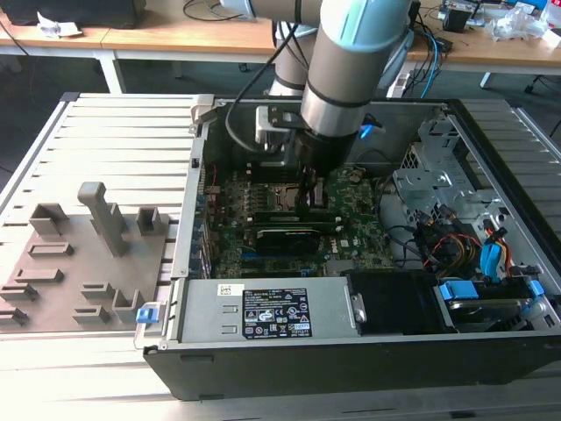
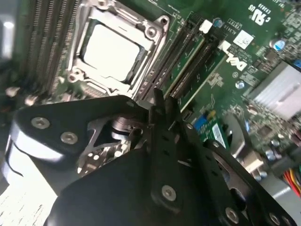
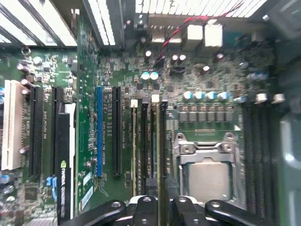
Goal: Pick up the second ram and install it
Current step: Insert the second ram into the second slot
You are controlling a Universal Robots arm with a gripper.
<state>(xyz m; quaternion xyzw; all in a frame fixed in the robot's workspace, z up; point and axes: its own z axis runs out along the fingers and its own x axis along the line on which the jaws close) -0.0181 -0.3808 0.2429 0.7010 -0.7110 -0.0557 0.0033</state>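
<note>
Here: gripper [image 3: 159, 200] down inside the open computer case [image 1: 491, 158], over the memory slots of the motherboard [image 1: 351, 237].

Item, second ram [image 3: 158, 155]: thin green stick standing on edge in a slot just beside the processor socket [image 3: 207, 165], in line with the neighbouring slots; in the first wrist view the black fingers [image 3: 146, 188] sit close together on either side of its near end, not clamped on it. In the second wrist view the gripper [image 2: 162, 106] meets the same run of slots next to the socket [image 2: 110, 49]. Item, grey fixture block [image 1: 83, 254]: on the slatted table at the exterior view's left, well apart from the case. Item, power supply [image 1: 272, 311]: along the case's near wall.
</note>
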